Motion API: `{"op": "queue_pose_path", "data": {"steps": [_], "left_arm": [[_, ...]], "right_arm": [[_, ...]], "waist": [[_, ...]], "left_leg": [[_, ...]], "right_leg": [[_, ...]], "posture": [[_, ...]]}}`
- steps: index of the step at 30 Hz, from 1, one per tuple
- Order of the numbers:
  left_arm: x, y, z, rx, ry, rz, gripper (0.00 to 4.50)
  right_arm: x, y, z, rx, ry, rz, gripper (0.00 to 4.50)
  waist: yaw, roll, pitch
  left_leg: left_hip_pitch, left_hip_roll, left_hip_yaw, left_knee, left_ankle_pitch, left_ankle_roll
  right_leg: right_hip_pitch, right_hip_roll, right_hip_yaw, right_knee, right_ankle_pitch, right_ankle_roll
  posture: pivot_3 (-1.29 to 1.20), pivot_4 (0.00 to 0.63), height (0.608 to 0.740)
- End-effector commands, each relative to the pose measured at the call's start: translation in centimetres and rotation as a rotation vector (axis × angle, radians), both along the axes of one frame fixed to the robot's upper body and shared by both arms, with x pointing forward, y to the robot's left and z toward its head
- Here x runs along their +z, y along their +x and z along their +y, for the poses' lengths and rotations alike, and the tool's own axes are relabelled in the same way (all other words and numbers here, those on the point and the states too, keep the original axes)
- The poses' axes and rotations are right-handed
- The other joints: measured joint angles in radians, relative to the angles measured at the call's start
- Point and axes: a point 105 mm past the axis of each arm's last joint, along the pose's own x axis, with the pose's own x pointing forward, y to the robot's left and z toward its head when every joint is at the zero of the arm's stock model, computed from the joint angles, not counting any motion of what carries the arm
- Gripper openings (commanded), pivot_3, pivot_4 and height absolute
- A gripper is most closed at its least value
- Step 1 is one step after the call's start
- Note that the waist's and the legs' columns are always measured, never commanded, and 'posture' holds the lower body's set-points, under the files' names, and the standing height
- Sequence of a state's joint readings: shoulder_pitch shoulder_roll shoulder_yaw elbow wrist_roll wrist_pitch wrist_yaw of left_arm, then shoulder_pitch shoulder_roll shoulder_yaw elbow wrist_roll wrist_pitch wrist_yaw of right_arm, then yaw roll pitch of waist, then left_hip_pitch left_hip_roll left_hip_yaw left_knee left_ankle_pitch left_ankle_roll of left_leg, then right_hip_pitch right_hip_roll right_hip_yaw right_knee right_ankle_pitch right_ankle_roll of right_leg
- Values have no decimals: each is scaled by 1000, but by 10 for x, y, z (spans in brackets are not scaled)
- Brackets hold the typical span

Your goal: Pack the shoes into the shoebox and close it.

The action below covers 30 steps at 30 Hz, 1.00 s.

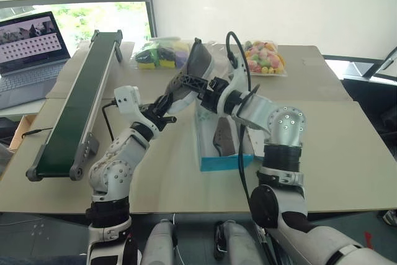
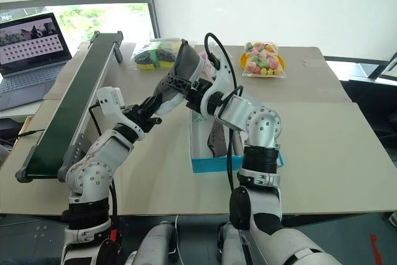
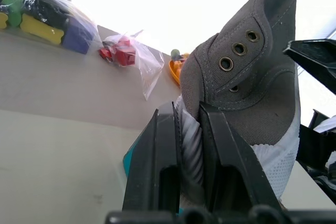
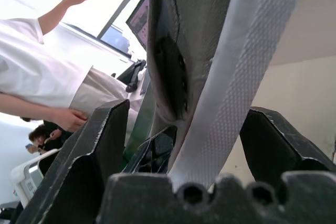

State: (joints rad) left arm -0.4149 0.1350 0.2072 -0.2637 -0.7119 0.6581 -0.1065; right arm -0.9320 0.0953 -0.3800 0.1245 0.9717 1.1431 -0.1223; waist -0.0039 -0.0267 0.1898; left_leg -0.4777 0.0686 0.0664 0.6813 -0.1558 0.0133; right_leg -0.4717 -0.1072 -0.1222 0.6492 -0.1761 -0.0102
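The left end effector point(image 1: 166, 105) is clenched on a grey-taupe shoe point(image 1: 197, 66), its two black fingers point(image 3: 157, 166) pinching the fabric and white sole at one end of it, and the shoe is held up in the air, tilted, above the worktop point(image 1: 347, 153). The right end effector point(image 1: 200, 86) sits at the same shoe from the other side, its fingers point(image 4: 97, 145) spread wide to either side of the white ribbed sole (in the right wrist view they stand clear of the rubber, not pressing on it), so it is released rather than gripping. The raised shoe hangs just above and behind the far end of the shoebox point(image 1: 226, 162), a turquoise box with a white inside that stands open on the worktop between the two arms. The second shoe point(image 1: 223, 138) already lies inside the box, its grey upper showing.

The worktop is covered in pale cardboard sheets. A dark green conveyor belt point(image 1: 77, 100) runs along its left side, and beyond that an open laptop point(image 1: 28, 54) rests on a separate surface. At the far edge lie a clear bag of coloured blocks point(image 1: 158, 55) and a bag of colourful sweets point(image 1: 265, 58). Blinds and a bright window close off the back of the room. A person in a white shirt point(image 4: 37, 72) with one arm raised appears in the right wrist view.
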Motion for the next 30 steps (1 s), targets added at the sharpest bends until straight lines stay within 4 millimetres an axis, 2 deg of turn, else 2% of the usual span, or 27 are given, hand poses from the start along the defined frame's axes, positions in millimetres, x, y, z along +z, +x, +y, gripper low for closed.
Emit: {"op": "queue_pose_path", "data": {"steps": [1,7,14,16,17,19,21,26,30], "left_arm": [[19,-6,0,0,-4,-81,145],[18,-5,3,20,0,-76,145],[17,-5,3,24,33,-85,145],[19,-8,0,2,58,-117,1084],[17,-9,-2,-9,79,-118,1218],[14,-9,-4,-17,125,-113,2002],[12,-11,-7,-34,156,-117,2585],[0,-18,-6,-64,217,-99,2585],[-8,-21,-4,-71,243,-84,2585]], "right_arm": [[27,-12,26,71,103,-57,2393],[27,-12,26,70,98,-63,417],[30,-11,26,67,99,-68,325],[32,-12,26,67,110,-68,324],[32,-11,25,62,113,-69,324],[38,-7,20,21,132,-79,324],[47,3,5,-67,160,-91,324],[70,23,-40,-220,126,-156,324],[66,23,-58,-198,-74,-169,324]], "waist": [[0,0,0],[1,0,0],[1,0,0],[1,0,0],[1,0,0],[1,0,0],[1,0,0],[4,3,2],[13,3,2]], "left_leg": [[0,0,0,0,0,0],[0,0,0,0,0,0],[0,0,0,0,0,0],[0,0,0,0,0,0],[0,0,0,0,0,0],[0,0,0,0,0,0],[0,0,0,0,0,0],[-1,0,0,0,0,0],[-1,0,0,-1,0,0]], "right_leg": [[0,0,0,0,0,0],[0,0,0,0,0,0],[0,0,0,0,0,0],[0,0,0,0,0,0],[0,0,0,0,0,0],[0,0,0,0,0,0],[0,0,0,0,0,0],[-1,0,0,-1,0,0],[-1,0,0,-2,0,0]], "posture": [[0,150,681],[0,150,681],[0,150,681],[0,150,681],[0,150,681],[0,150,681],[0,150,681],[0,150,681],[0,150,681]]}}
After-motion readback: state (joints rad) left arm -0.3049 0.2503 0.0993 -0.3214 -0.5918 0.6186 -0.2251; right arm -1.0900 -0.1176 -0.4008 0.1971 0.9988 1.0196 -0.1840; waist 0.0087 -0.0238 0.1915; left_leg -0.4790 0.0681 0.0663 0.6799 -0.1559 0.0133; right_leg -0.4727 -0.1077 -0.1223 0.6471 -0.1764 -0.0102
